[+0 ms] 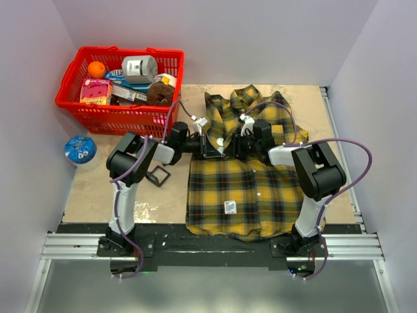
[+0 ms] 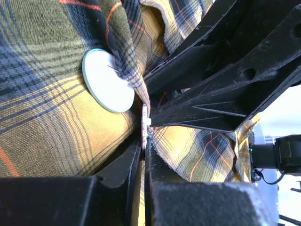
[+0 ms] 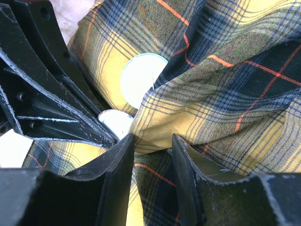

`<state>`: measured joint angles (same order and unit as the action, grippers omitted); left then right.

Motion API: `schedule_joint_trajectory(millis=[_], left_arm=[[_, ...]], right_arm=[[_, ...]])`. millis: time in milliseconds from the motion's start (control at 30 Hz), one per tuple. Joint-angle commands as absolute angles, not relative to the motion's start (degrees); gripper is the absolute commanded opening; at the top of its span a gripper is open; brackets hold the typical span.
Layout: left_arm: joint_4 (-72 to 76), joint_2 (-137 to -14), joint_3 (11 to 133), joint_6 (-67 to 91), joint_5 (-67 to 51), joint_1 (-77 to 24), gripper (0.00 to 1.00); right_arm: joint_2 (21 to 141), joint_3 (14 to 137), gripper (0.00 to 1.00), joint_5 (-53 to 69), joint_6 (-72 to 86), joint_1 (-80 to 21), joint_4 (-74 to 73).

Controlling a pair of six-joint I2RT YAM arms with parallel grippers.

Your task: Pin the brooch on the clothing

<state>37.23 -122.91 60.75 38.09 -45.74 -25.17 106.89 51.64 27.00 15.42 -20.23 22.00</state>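
The yellow-and-dark plaid shirt (image 1: 247, 195) lies flat on the table with its collar at the far end. Both grippers meet over its chest. My left gripper (image 1: 212, 145) is shut on a thin white brooch disc (image 2: 145, 120), held edge-on at its fingertips (image 2: 145, 141). That disc also shows in the right wrist view (image 3: 115, 123). A second white disc (image 2: 107, 81) lies against the shirt, partly under a fold (image 3: 141, 75). My right gripper (image 1: 229, 145) is part open around a raised fold of the shirt (image 3: 153, 141).
A red basket (image 1: 85, 107) holding groceries stands at the far left. A blue-and-white round pack (image 1: 80, 150) lies left of the table mat. A small black square frame (image 1: 156, 175) lies beside the left arm. The shirt's white label (image 1: 230, 207) is near the hem.
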Motion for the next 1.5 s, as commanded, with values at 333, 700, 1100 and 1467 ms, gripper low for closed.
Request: schedule_joint_trajectory(millis=[333,700,1100,1467], left_arm=[[41.3,-124.01,60.47,42.01,-48.69,-23.38,0.0],[43.59,-124.63,60.03,44.38,-50.01,-22.59,0.0],[44.47,-125.16,59.59,44.47,-51.85,-22.68,0.0],[45.7,-125.95,59.5,44.65,-53.44,-22.94,0.0]], right_arm=[[106.79,52.29,0.41,31.46,16.26,-20.22,23.91],[107.05,52.56,0.43,33.66,17.05,-20.21,24.7],[107.49,53.17,0.39,33.92,17.4,-19.87,25.14],[107.4,52.47,0.36,36.39,18.72,-18.28,27.25]])
